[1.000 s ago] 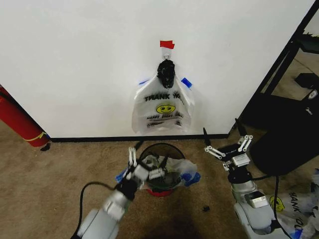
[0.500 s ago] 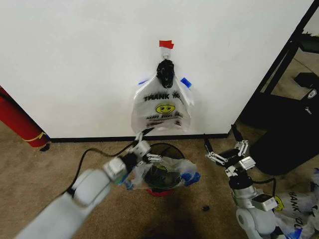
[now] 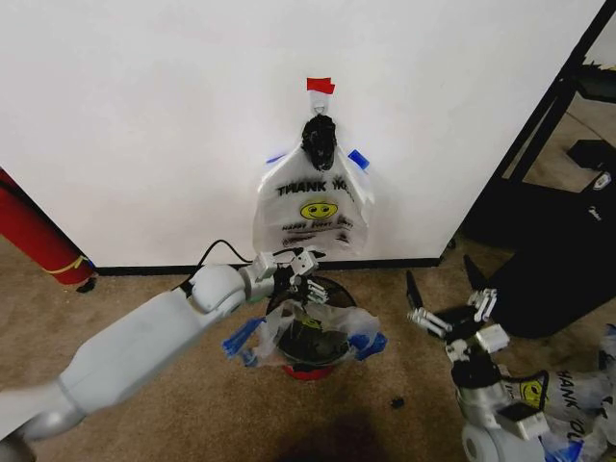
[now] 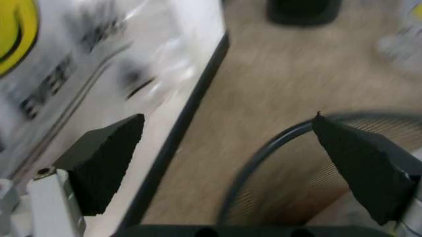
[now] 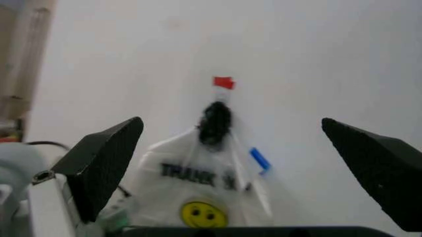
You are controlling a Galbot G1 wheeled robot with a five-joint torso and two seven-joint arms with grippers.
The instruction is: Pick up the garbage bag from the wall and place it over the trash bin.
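Note:
The garbage bag [image 3: 313,207], white with "THANK YOU" print and a yellow smiley, hangs by its bunched black top from a small pale hook on the wall [image 3: 144,115], below a red tape piece [image 3: 320,86]. Under it on the carpet stands the trash bin [image 3: 339,287], black mesh with a red base and a clear plastic bag with blue tape draped inside. My left gripper [image 3: 300,269] is open over the bin's far rim, just under the hanging bag's bottom edge. The left wrist view shows the garbage bag [image 4: 66,64] and bin rim [image 4: 264,153]. My right gripper [image 3: 452,298] stands open right of the bin, facing the garbage bag [image 5: 204,197].
A red cylinder with a yellow band [image 3: 34,236] leans at the left by the black baseboard [image 3: 173,269]. A black rack [image 3: 568,144] and dark equipment stand at the right. Another printed bag [image 3: 568,404] lies by my right arm. A small dark scrap [image 3: 396,401] lies on the carpet.
My left arm has stretched forward, carrying its gripper from the bin's near left side up to the far rim under the hanging bag. The right gripper has drifted slightly right and down.

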